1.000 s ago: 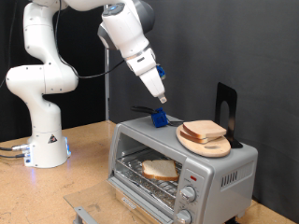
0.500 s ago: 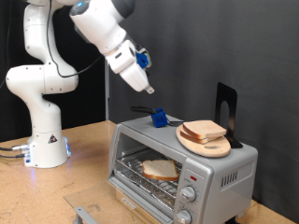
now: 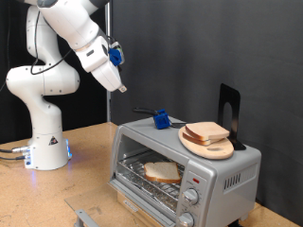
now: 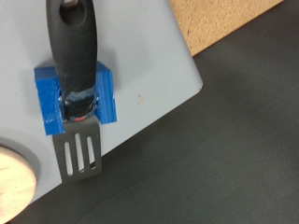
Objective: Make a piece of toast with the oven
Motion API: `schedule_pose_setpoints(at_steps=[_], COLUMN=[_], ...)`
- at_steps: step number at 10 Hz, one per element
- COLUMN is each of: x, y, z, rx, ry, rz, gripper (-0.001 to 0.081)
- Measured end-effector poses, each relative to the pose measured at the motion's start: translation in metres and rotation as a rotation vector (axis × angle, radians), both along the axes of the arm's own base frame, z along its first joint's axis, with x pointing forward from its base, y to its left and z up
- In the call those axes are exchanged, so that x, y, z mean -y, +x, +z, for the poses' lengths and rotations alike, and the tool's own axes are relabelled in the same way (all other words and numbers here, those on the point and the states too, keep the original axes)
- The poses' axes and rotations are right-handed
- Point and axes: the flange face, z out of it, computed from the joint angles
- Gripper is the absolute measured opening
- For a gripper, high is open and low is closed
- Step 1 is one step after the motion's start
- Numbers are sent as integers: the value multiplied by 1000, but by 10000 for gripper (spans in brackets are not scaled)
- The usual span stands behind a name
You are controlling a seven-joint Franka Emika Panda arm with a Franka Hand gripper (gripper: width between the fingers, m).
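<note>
Standing at the exterior view's lower right, the oven [image 3: 185, 170] serves as reference: silver-grey box, glass door dropped open, two round knobs stacked on its front panel.

Item, piece of toast [image 3: 162, 171]: one pale slice with a light-brown crust, lying flat on the wire rack [image 3: 142, 174] inside the oven cavity.

Item, wooden board [image 3: 208, 144]: round, resting on the oven's top towards the exterior view's right, carrying a short stack of bread slices [image 3: 206, 131].

Item, spatula [image 4: 73, 89]: black handle, slotted metal blade, seated in a blue block holder [image 4: 78, 96] on the oven's top, to the exterior view's left of the board. In the wrist view the blade juts out past the top's edge.

Item, black upright stand [image 3: 228, 112]: at the far right corner of the oven's top, behind the board.

Item, gripper [image 3: 121, 86]: in the air well above and to the exterior view's left of the oven, pointing down and right, touching nothing; whether its fingers are apart or together cannot be told.

Item, white arm base [image 3: 43, 142]: on the wooden table [image 3: 80, 189], to the exterior view's left of the oven.
</note>
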Motion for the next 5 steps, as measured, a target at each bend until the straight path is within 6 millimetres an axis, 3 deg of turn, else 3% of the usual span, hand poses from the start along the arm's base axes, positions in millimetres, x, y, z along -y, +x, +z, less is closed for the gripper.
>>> schedule_pose_setpoints(at_steps=[2, 5], x=[12, 68], y=[0, -10], z=[1, 5], rx=[28, 29], ry=[71, 157], rz=[-42, -130], gripper=[808, 808])
